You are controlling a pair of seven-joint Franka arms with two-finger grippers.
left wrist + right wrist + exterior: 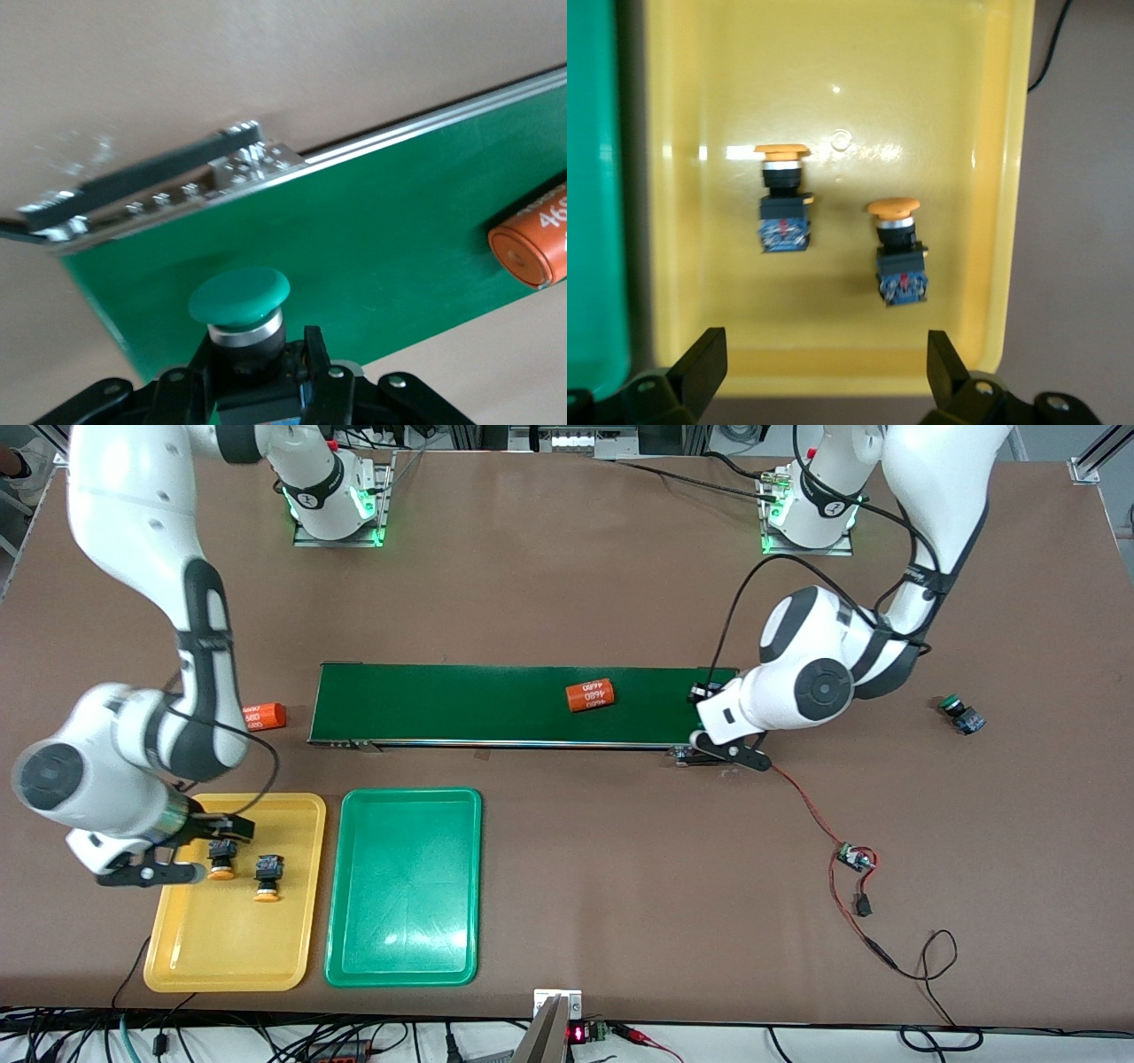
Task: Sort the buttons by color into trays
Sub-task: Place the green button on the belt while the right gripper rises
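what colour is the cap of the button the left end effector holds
Green; the button in the left end effector shows best in the left wrist view.

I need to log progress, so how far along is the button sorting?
Done: both orange buttons lie in the yellow tray, right gripper open above. In hand: left gripper grips a green button over the conveyor belt. Left: another green button on the table; green tray empty.
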